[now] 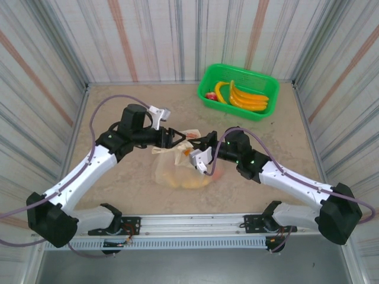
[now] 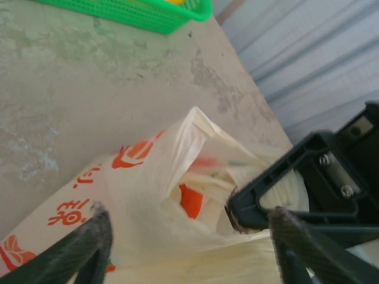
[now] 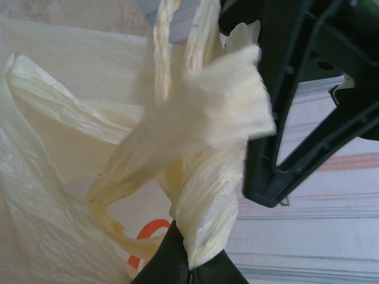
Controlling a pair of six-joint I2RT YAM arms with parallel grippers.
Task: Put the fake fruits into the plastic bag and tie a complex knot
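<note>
Plastic bag (image 1: 177, 168) lies at the centre of the table (image 1: 118, 112), with fruit (image 1: 190, 182) showing through its film. The right gripper (image 3: 185, 263) is clamped on the bunched handles (image 3: 201, 118), apparently to hold the neck up and taut. The left gripper (image 2: 189, 231) has its jaws apart, straddling the film just beside that grip (no pinch visible), probably to take a second hold for the knot. Bananas (image 1: 249, 97) lie in the green basket (image 1: 263, 112), well apart at the far right. Open tabletop surrounds the bag on every side.
</note>
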